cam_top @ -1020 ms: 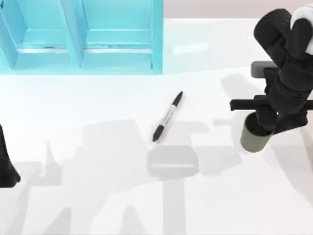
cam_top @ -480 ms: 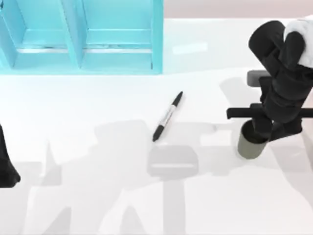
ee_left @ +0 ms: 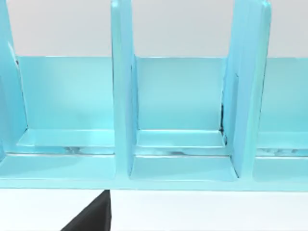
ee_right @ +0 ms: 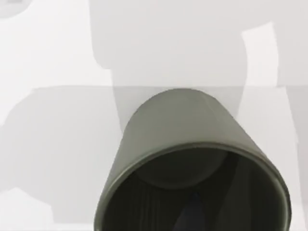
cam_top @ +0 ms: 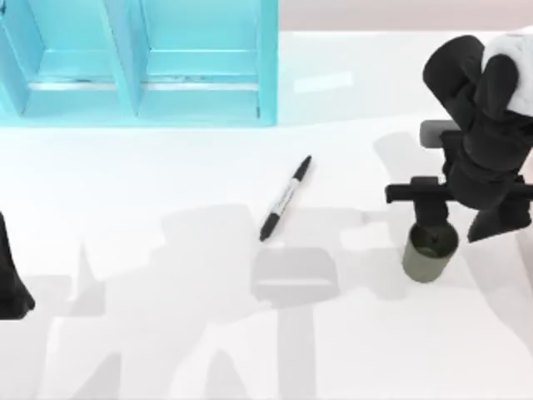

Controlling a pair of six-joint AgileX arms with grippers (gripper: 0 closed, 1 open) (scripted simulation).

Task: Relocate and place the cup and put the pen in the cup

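Observation:
The olive-green cup (cam_top: 430, 253) stands upright on the white table at the right, its dark mouth facing up. My right gripper (cam_top: 463, 223) hovers just behind and above the cup, open, with one black finger (cam_top: 430, 212) over the cup's far rim and the other off to the right. The right wrist view looks down at the cup (ee_right: 183, 125) from close by. The pen (cam_top: 286, 198), white barrel with black ends, lies slanted on the table near the middle, well left of the cup. My left arm (cam_top: 10, 279) is parked at the table's left edge.
A cyan shelf unit (cam_top: 141, 71) with upright dividers stands along the back left of the table; the left wrist view faces the shelf unit's compartments (ee_left: 178, 96). White tabletop (cam_top: 166, 275) spreads between the pen and the left arm.
The right gripper set the cup down slightly lower and to the left of where it was, then let go and drew back, so the cup's mouth now shows. Pen and left arm stayed still.

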